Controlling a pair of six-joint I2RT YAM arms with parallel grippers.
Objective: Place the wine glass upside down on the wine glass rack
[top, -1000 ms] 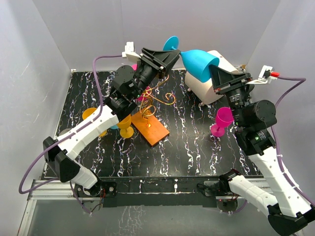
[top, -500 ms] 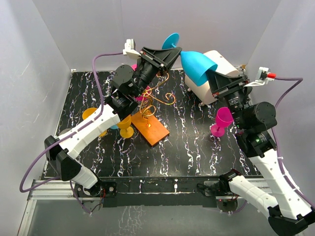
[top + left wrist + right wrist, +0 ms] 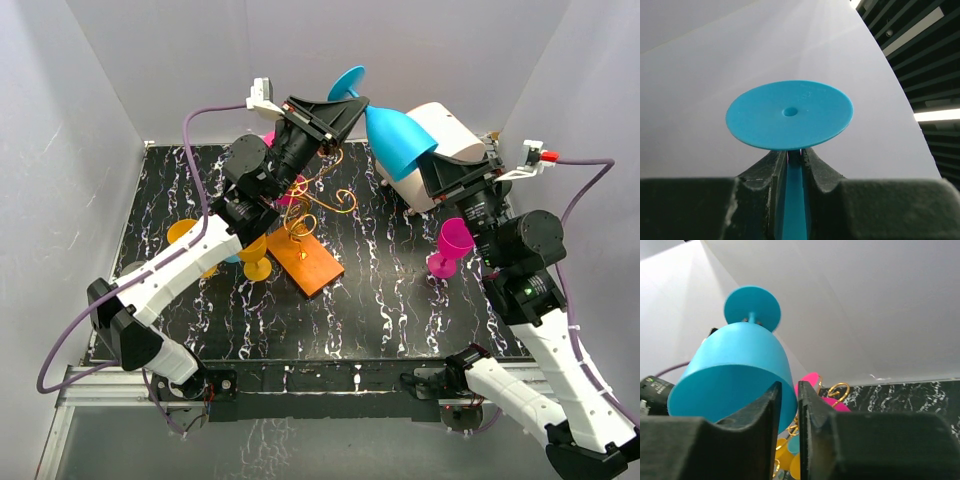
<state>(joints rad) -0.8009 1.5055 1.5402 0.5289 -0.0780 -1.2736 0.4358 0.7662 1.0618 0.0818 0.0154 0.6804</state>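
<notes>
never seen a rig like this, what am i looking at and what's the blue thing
Two robot arms are bolted to the near edge of a black marbled table. The wide picture is from a fixed camera above and behind them; the other two are from a camera on each wrist, looking along its jaws. The blue thing is a wine glass, held in the air. The left arm holds the stem in shut jaws; the right arm has its jaws astride the bowl's rim, whether pinching I cannot tell. On the table stand a gold wire wine glass rack, yellow glasses and a pink glass.
</notes>
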